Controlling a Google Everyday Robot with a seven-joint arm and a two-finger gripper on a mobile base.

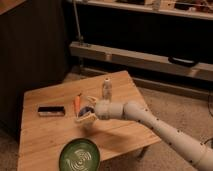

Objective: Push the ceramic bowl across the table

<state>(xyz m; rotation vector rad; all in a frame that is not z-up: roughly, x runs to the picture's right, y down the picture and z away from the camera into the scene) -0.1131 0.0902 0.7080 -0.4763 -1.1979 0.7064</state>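
The ceramic bowl (79, 156) is dark green and glossy with pale rings inside. It sits at the near edge of the light-brown wooden table (50, 131), partly over the front rim. My gripper (88, 111) hangs over the middle of the table, a little behind and to the right of the bowl and apart from it. My white arm (165, 132) reaches in from the lower right.
A dark rectangular object (51, 110) lies on the table's left. An orange carrot-like item (77, 102) and a small bottle (106, 89) stand near the middle and back. A small cup (86, 111) sits by the gripper. Shelving runs behind the table.
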